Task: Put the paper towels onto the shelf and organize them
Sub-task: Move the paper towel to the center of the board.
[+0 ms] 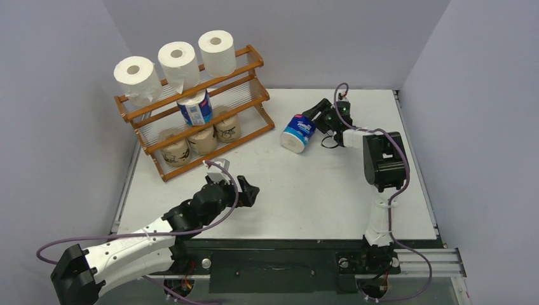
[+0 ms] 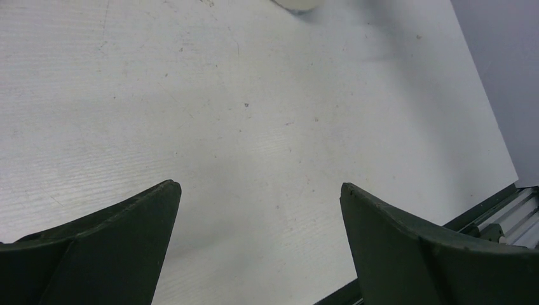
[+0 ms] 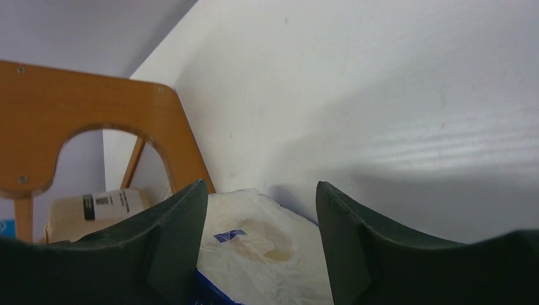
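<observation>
The wooden shelf stands at the back left. Three white rolls sit on its top tier, one blue-and-white roll on the middle tier and three brown rolls on the bottom tier. My right gripper is shut on the second blue-and-white roll, held tilted to the right of the shelf. In the right wrist view this roll fills the gap between the fingers, facing the shelf's side panel. My left gripper is open and empty over the table.
The white table is walled by grey panels at the back and sides. A brown roll shows through the side panel's cutout in the right wrist view. The table's black front edge runs close to the left gripper.
</observation>
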### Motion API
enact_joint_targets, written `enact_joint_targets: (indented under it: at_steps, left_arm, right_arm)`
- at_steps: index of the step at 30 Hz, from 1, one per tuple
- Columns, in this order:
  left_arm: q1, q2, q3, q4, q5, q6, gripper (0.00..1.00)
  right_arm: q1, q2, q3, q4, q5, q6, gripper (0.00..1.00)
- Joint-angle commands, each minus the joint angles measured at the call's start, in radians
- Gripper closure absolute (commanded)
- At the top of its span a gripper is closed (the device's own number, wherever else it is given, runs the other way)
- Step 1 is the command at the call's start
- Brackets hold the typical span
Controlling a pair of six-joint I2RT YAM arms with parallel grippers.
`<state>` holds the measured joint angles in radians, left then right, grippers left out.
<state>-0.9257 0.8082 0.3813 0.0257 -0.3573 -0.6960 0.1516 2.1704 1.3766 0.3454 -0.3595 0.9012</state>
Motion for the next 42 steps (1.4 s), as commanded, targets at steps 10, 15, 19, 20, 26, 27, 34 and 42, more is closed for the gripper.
enact_joint_targets:
  at_steps: [10, 15, 19, 20, 26, 27, 34, 42]
  left_arm:
    - [0.005, -0.048, -0.001, 0.000, 0.002, -0.029, 0.04]
    - [0.005, -0.047, 0.010, -0.008, 0.001, -0.036, 0.04]
    - [0.004, -0.055, 0.029, -0.042, -0.004, -0.050, 0.04]
    - [0.005, -0.057, 0.038, -0.059, -0.001, -0.054, 0.04]
    - [0.006, -0.049, 0.075, -0.076, 0.025, -0.037, 0.04]
    - [0.007, -0.035, 0.087, -0.066, 0.031, -0.033, 0.04]
    - [0.007, 0.078, 0.133, 0.029, 0.117, -0.028, 0.04]
    - [0.006, 0.233, 0.156, 0.179, 0.163, -0.044, 0.04]
  right_arm:
    - [0.144, -0.365, -0.548, 0.271, 0.132, 0.063, 0.40]
    - [0.112, -0.471, -0.598, 0.257, 0.161, 0.078, 0.38]
    - [0.090, -0.620, -0.626, 0.183, 0.238, 0.028, 0.37]
    - [0.093, -0.639, -0.648, 0.187, 0.259, 0.011, 0.37]
    - [0.125, -0.701, -0.752, 0.269, 0.194, 0.032, 0.37]
    - [0.120, -0.679, -0.747, 0.272, 0.157, 0.032, 0.37]
    - [0.132, -0.625, -0.787, 0.459, 0.099, 0.059, 0.38]
    - [0.151, -0.567, -0.742, 0.509, 0.164, 0.056, 0.39]
